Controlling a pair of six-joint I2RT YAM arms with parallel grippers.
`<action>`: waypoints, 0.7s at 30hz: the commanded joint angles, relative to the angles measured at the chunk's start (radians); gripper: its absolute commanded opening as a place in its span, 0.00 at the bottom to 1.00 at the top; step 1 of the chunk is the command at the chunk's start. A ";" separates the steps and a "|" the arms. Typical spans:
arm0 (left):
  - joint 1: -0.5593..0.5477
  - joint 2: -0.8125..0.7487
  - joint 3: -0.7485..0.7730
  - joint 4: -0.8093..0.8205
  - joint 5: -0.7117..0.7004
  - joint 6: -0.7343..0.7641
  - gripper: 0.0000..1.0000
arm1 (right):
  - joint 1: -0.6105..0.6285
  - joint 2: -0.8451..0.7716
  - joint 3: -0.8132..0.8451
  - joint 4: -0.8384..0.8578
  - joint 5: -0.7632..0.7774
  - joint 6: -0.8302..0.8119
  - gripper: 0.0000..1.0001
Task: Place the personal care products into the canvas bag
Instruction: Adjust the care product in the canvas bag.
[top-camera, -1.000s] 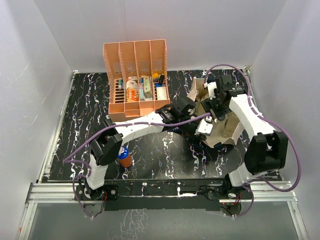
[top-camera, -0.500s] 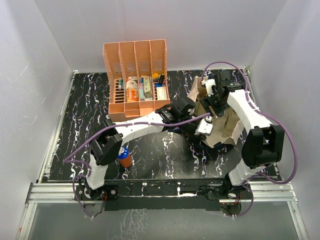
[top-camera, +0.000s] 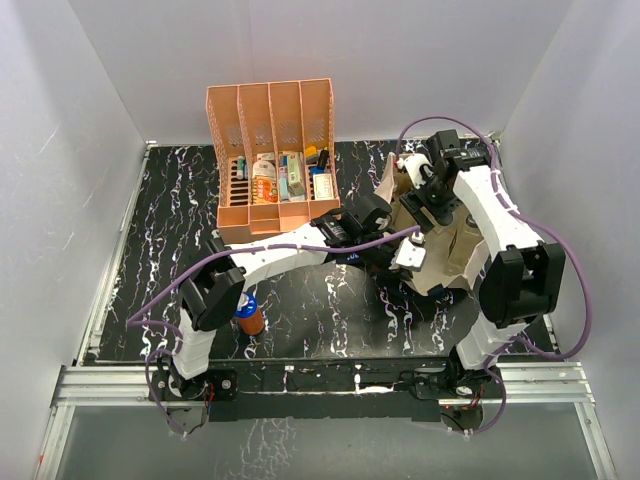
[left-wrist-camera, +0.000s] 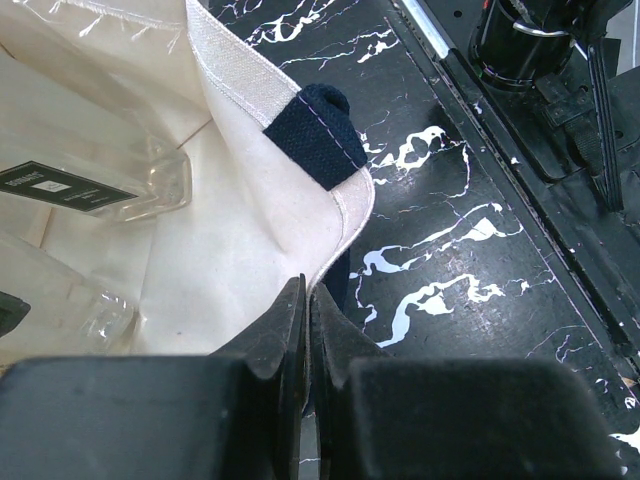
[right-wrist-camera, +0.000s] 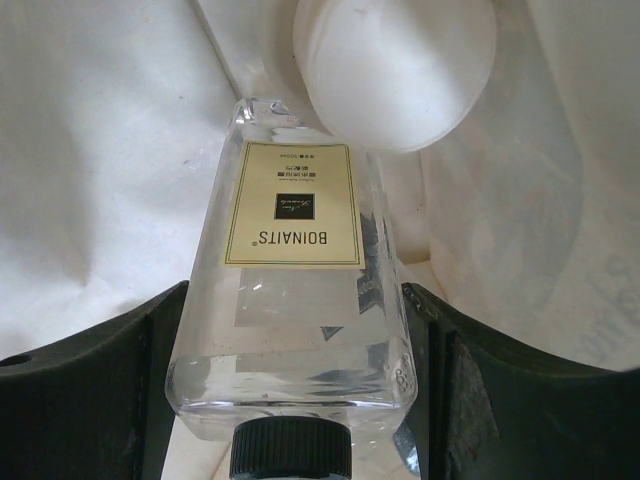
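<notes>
The cream canvas bag lies open at the table's right. My left gripper is shut on the bag's rim, just below a navy handle patch, and holds the mouth open. Two clear bottles rest inside on the canvas. My right gripper is shut on a clear square dark-capped bottle, cap toward the wrist, with canvas all round it. Beyond that bottle's far end is the round end of a white cylinder. An orange-brown blue-capped bottle stands by the left arm's base.
An orange four-slot file rack with small packs and pens stands at the back centre. White walls close in the black marbled table on three sides. The left arm stretches across the middle toward the bag.
My right arm has shifted only a little over the bag with the clear square bottle still in it. The left arm and the bag's rim have stayed put.
</notes>
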 joint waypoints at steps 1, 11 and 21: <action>-0.009 -0.066 0.007 -0.010 0.036 0.014 0.00 | 0.003 0.026 0.101 -0.005 0.052 -0.091 0.08; -0.009 -0.070 0.009 -0.011 0.037 0.014 0.00 | 0.003 0.115 0.128 -0.013 0.051 -0.164 0.08; -0.008 -0.070 0.010 -0.014 0.034 0.014 0.00 | 0.004 0.160 0.133 0.003 0.034 -0.176 0.18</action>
